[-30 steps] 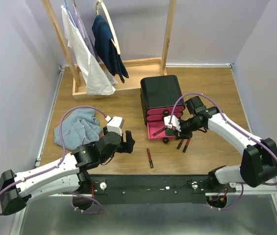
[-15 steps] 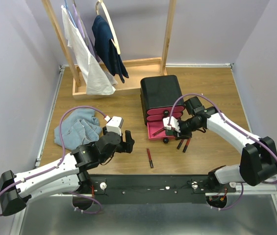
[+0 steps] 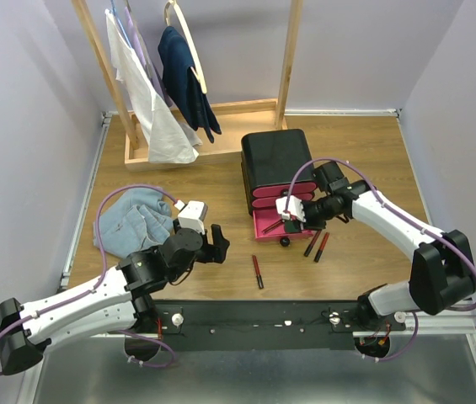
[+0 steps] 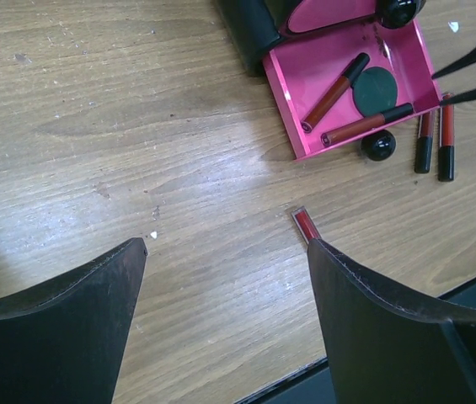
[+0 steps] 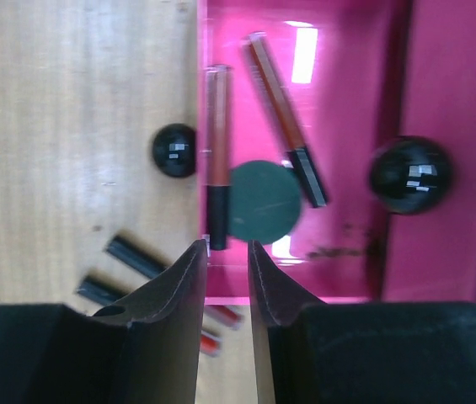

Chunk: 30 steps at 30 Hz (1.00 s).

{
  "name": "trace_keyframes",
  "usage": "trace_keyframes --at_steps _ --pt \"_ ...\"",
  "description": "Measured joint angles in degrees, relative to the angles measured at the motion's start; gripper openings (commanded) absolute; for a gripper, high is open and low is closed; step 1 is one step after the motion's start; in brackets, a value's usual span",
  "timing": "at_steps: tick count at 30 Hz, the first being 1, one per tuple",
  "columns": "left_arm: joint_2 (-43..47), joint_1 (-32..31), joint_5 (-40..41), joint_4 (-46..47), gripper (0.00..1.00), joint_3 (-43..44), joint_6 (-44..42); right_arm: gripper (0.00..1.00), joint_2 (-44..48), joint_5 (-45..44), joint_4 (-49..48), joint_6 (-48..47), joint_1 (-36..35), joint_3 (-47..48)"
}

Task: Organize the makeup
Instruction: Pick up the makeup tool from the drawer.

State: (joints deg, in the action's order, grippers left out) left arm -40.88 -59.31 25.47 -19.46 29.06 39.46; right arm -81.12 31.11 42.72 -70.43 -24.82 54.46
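Observation:
The bottom pink drawer (image 3: 264,229) of the black box (image 3: 275,160) stands pulled open. In the right wrist view the drawer (image 5: 339,278) holds two lip tubes (image 5: 216,143) (image 5: 286,118) and a round dark green compact (image 5: 263,200). My right gripper (image 5: 225,248) hovers over the drawer's edge, jaws a narrow gap apart and empty; it also shows in the top view (image 3: 288,215). Two more lip tubes (image 3: 316,245) lie on the table right of the drawer. One lip tube (image 3: 257,271) lies alone near the front. My left gripper (image 4: 227,252) is wide open and empty, just left of that tube (image 4: 305,223).
A light blue cloth (image 3: 132,220) lies at the left, behind the left arm. A wooden rack (image 3: 212,126) with hanging clothes stands at the back. The drawers' round black knobs (image 5: 174,150) (image 5: 410,174) stick out. The table's front edge (image 4: 364,362) is close under the left gripper.
My right gripper has shifted slightly back and left over the open drawer. My left arm has drawn a little to the left, jaws still open.

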Motion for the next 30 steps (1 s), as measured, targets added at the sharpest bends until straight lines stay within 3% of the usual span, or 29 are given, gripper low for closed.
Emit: trace_keyframes --at_steps 14,19,24,30 --pt "1.4 0.1 0.0 0.0 0.87 -0.8 0.9 0.36 -1.8 -7.1 -9.6 -1.0 -1.6 0.0" --pt "2.3 0.1 0.0 -0.1 0.87 -1.1 1.1 0.41 -3.3 -8.2 -11.6 -1.3 -2.6 -0.7" --pt "2.9 0.1 0.2 -0.6 0.87 -1.5 1.4 0.53 -5.0 -8.7 -12.7 -1.3 -3.0 -2.0" --pt "3.5 0.3 0.7 -1.4 0.87 -1.8 1.8 0.54 -6.1 -9.2 -13.4 -1.2 -3.2 -3.8"
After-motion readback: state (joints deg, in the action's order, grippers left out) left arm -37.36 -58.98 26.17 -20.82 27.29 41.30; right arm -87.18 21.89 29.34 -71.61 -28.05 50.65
